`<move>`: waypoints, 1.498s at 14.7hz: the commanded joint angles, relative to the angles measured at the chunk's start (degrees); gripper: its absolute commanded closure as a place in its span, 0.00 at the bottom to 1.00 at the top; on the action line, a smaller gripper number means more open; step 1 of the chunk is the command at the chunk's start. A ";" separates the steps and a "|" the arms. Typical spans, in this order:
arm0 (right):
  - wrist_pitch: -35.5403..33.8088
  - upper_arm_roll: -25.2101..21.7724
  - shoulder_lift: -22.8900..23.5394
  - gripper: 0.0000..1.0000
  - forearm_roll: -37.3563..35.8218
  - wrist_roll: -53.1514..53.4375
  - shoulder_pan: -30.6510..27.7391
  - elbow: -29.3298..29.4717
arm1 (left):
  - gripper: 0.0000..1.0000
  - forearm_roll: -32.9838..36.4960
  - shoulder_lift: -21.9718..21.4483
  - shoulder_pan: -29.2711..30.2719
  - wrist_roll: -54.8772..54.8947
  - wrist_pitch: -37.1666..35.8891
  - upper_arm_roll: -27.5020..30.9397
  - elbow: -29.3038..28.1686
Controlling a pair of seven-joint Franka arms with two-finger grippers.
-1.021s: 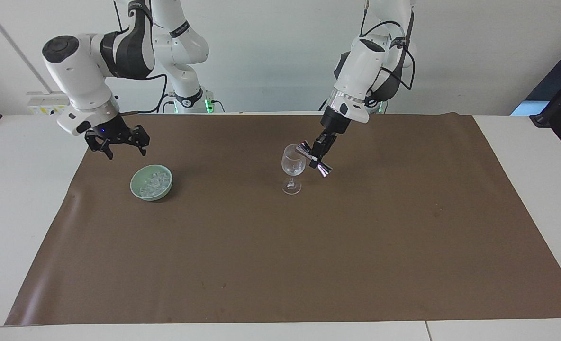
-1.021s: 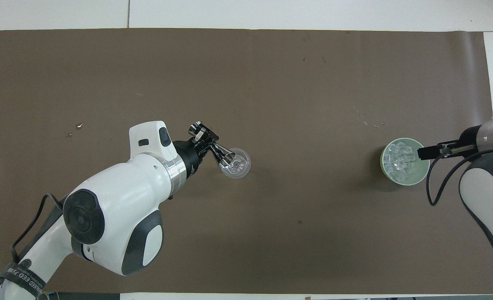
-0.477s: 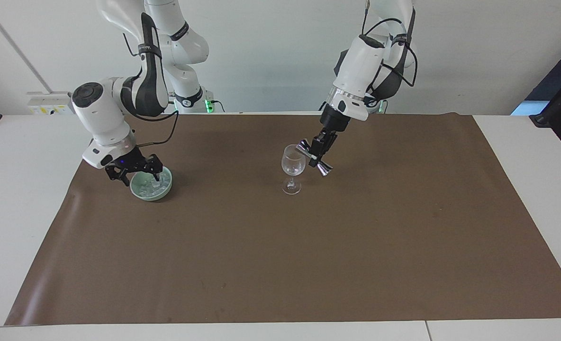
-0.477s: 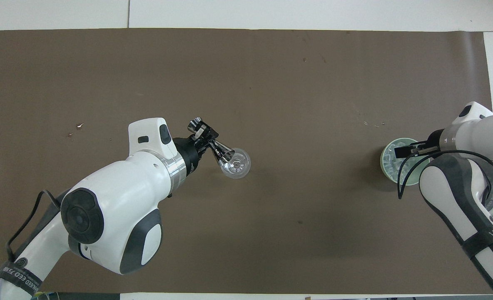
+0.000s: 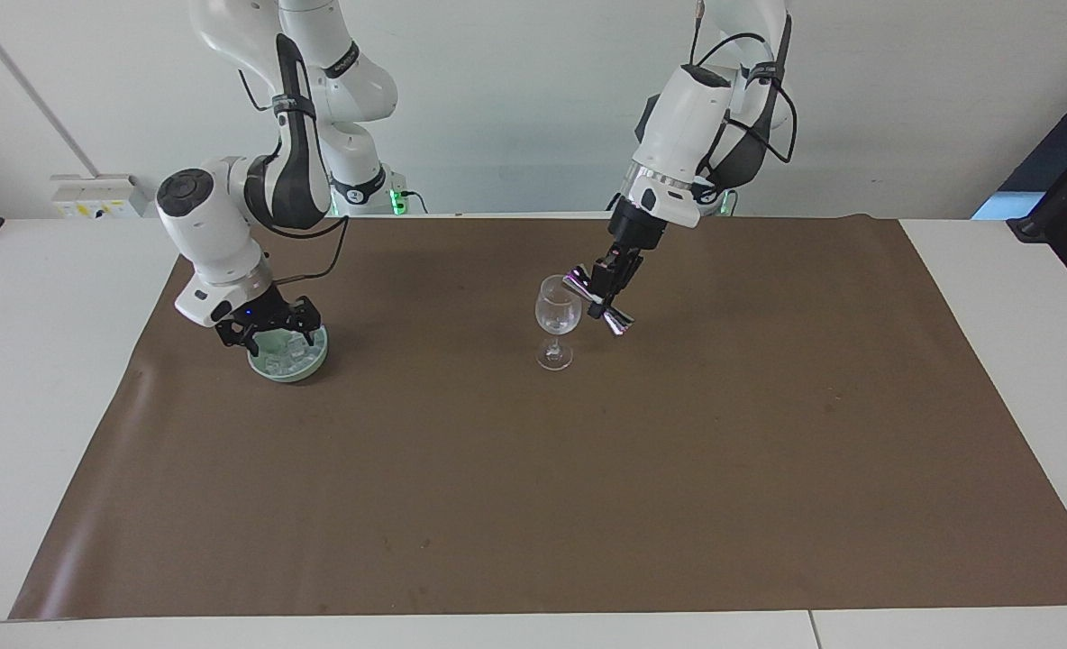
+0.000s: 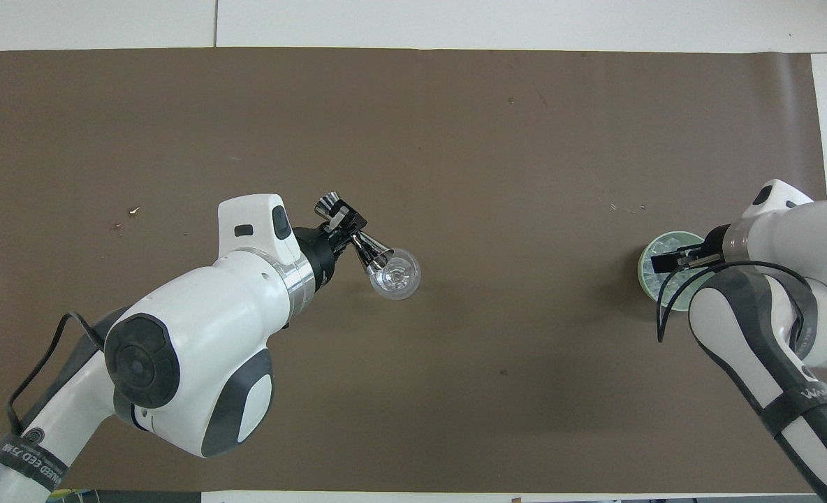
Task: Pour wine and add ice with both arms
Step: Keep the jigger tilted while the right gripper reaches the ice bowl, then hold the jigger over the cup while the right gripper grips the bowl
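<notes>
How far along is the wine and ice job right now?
Pouring is in hand: the left gripper holds the metal jigger tipped at the wine glass. The right gripper, open, is just above the green bowl of ice. No ice is lifted yet.

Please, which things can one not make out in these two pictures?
- Overhead view: part of the green bowl and its ice is covered by the right arm.
- Facing view: the right gripper hides part of the ice; contact cannot be judged.
- Both views: whether the wine glass holds liquid; it is clear. The left gripper tilts a metal jigger at its rim.
</notes>
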 commanded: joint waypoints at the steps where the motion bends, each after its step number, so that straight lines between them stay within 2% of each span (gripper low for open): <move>1: 4.69 0.15 -0.18 0.00 1.15 -1.73 -0.12 -3.57 | 1.00 2.48 0.59 0.36 -0.20 -1.34 -0.04 1.75; 9: 4.69 0.06 0.44 0.00 1.15 -3.22 -0.38 -4.27 | 1.00 4.60 1.46 0.36 -0.28 -1.43 -0.04 3.34; 11: 4.69 0.15 0.35 0.00 1.24 -3.84 -0.91 -4.45 | 1.00 8.80 1.46 0.36 -0.28 -1.69 -0.12 3.34; 16: 4.16 0.15 0.44 0.00 2.46 -3.84 -1.00 -4.19 | 1.00 13.90 1.46 0.28 -0.37 -2.13 -0.13 3.34; 18: 3.99 0.06 0.26 0.00 4.75 -4.01 -1.08 -4.45 | 1.00 15.06 1.46 0.10 -1.77 -2.13 -0.04 3.42; 22: 4.86 0.06 0.26 0.00 4.84 -5.85 -1.35 -4.89 | 1.00 16.37 1.46 -0.34 -2.74 -1.79 -0.13 3.69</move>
